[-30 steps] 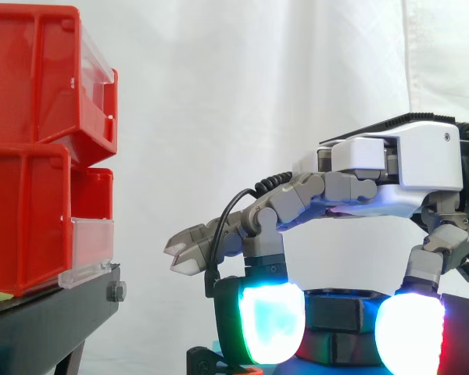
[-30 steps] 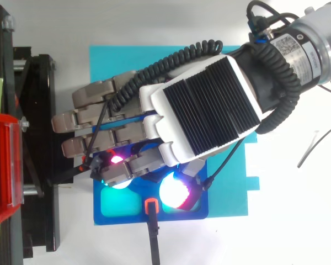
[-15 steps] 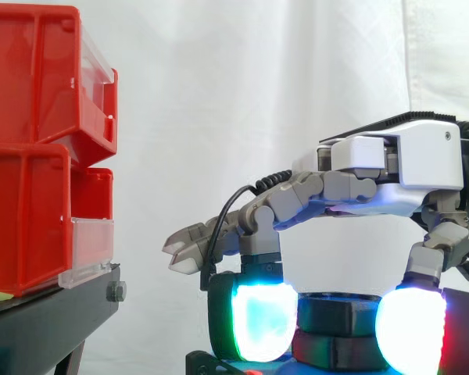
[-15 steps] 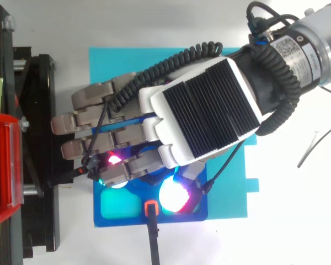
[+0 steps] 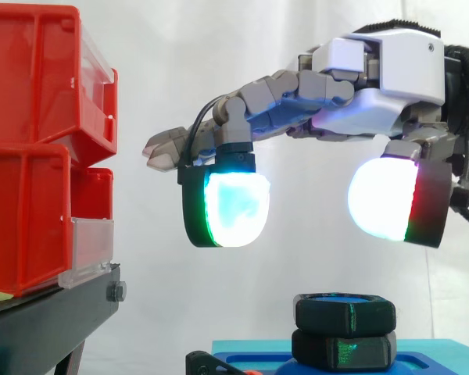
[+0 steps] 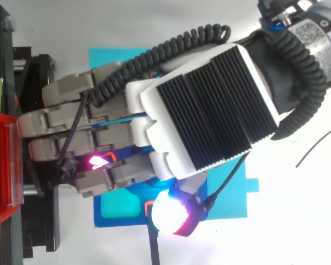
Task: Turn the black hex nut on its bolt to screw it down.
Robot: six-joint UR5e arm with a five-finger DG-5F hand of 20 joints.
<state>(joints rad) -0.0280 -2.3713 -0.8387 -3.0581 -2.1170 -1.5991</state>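
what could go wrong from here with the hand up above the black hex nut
1. The hand hovers clear above the black hex nut. Coming down, its glowing pads could land on the nut's top rather than either side of it.
2. A second black hex piece sits directly beneath; a low grip might catch that one instead.
3. The straight fingers reach over the black stand near the red plastic bins; turning could knock them.

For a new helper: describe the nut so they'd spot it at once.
Right of the red bins lies a blue base, under the hand. On it sit two stacked black hex pieces; the nut is the upper one.
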